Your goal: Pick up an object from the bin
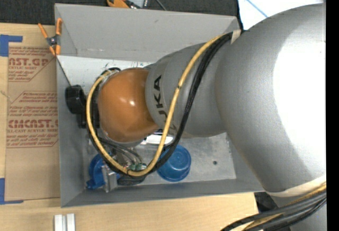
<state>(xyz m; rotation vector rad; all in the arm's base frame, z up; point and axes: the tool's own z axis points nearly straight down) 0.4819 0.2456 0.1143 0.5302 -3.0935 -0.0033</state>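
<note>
My gripper (112, 176) reaches down into the bin's front left corner, mostly hidden under the orange dome on the wrist. A blue plastic thing (96, 169) lies right against it on its left side, and whether it is held cannot be made out. To the gripper's right, by the front wall, sits a round blue cup-like thing (177, 164). A black chunky thing (75, 98) rests against the left wall, further back.
The arm and its orange dome cover most of the bin floor. Yellow and black cables loop round the dome and down to the gripper. Bare grey floor shows at the front right.
</note>
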